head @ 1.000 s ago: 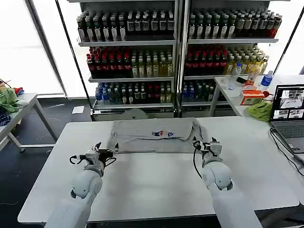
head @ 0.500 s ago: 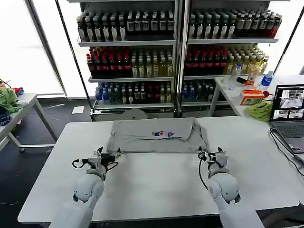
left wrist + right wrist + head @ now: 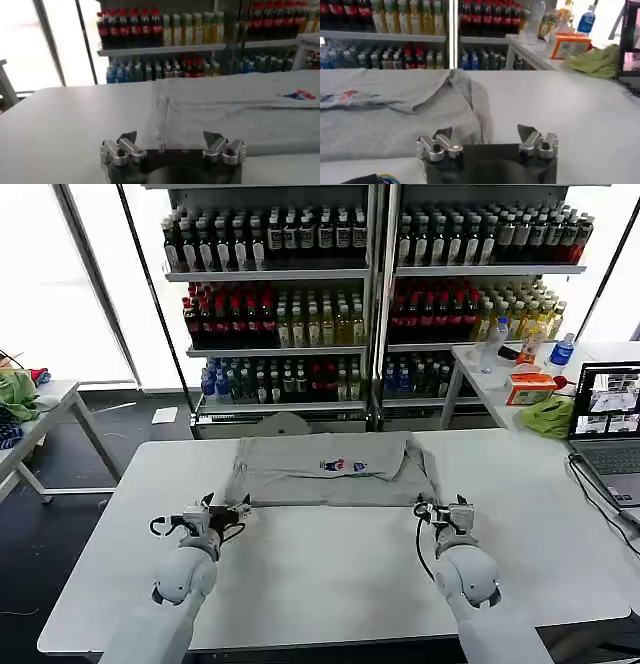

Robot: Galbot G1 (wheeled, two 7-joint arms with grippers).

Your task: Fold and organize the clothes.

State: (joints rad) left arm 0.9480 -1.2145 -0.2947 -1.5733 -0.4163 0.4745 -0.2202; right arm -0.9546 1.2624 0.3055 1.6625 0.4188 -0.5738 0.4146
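The grey T-shirt (image 3: 332, 469) lies on the far half of the white surface (image 3: 330, 564), already folded into a wide band, with its small coloured print (image 3: 343, 466) facing up. The left gripper (image 3: 222, 513) is near the shirt's near left corner and the right gripper (image 3: 440, 512) near its near right corner. Both have their jaws spread wide and hold nothing.

The main risk, I think, is an uneven grasp. If one gripper catches only the top layer of the fold and the other catches all layers, the band would twist or open when it is lifted. The right end of the shirt is bunched, and loose cloth there could slip out or be dragged into a crooked fold. A gripper that comes down short of the hem would close on the bare surface.

The head view gives the whole shape of the shirt and how the two arms sit against it. The left wrist view shows the left gripper (image 3: 172, 146) from behind, with the near hem of the shirt (image 3: 235, 115) just ahead of it. The right wrist view, behind the right gripper (image 3: 486, 141), shows clearly the raised, crumpled fold (image 3: 462, 92) at the right end, and a green cloth (image 3: 592, 60) lying well apart on a side table.
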